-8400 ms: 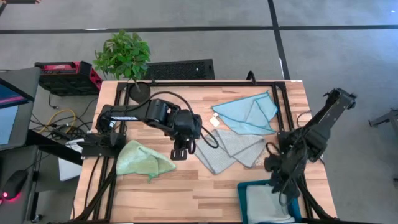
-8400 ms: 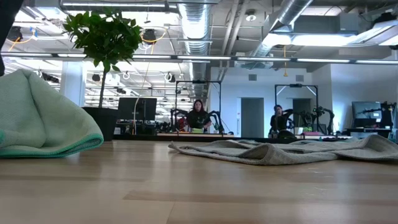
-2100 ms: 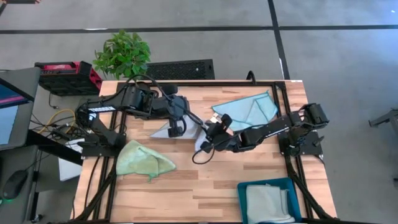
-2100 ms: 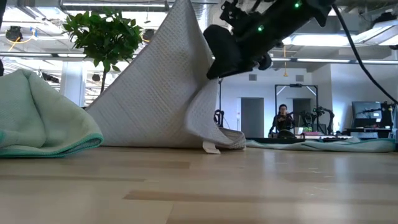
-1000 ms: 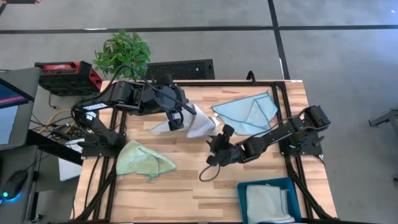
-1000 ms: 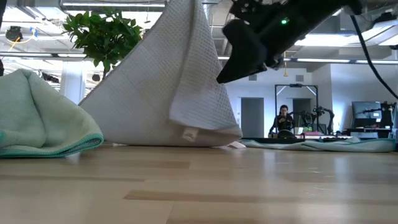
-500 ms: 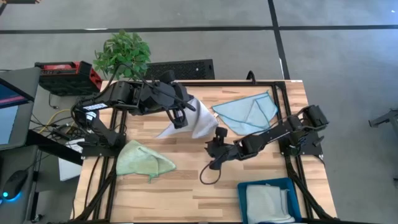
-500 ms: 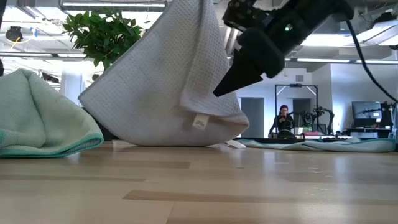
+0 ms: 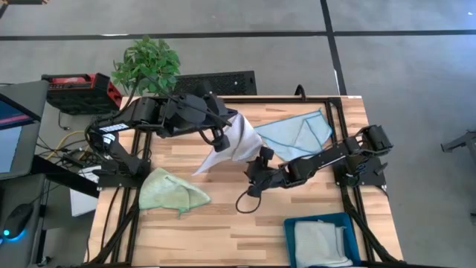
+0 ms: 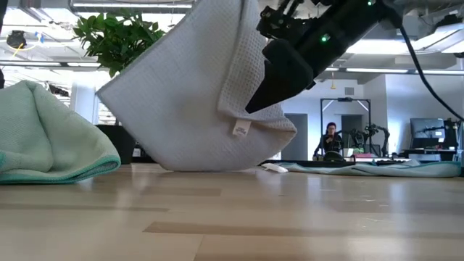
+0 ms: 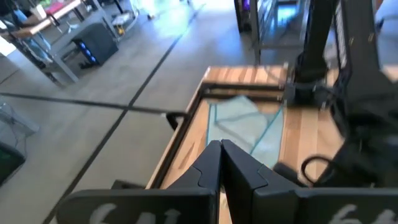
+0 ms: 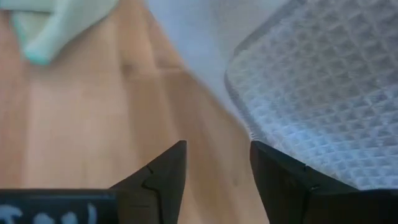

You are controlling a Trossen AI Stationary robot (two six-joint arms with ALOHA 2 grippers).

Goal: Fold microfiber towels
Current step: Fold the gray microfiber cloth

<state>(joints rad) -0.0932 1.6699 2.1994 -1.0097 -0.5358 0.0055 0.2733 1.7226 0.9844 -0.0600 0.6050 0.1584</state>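
Observation:
A grey microfiber towel [image 9: 232, 145] [image 10: 181, 109] hangs from my left gripper [image 9: 227, 125] [image 11: 219, 163], which is shut high over the table's middle. A small white tag [image 10: 241, 129] dangles from a folded flap. My right gripper [image 9: 260, 158] [image 12: 214, 163] stands open just right of the towel's lower part [image 12: 323, 106], touching nothing. A light blue towel [image 9: 297, 134] lies spread at the far right. A light green towel [image 9: 171, 190] lies bunched near the left edge. My left gripper holds the grey towel by its top [image 9: 236, 126], and the gripper itself hides the place of contact. The towel hangs slack below the fingers in several folds. Its lowest fold [image 10: 210, 167] sits at table level; whether it touches the wood, I cannot tell.
A teal bin [image 9: 288, 231] with a pale cloth in it stands at the near right corner. A potted plant [image 9: 147, 67] stands at the far left corner. Bare wood lies along the table's near side between the green towel and the bin.
My left gripper has tipped upward, raising the grey towel. The towel's left corner has come up off the table and its tag hangs higher. My right gripper has turned and edged toward the hanging towel.

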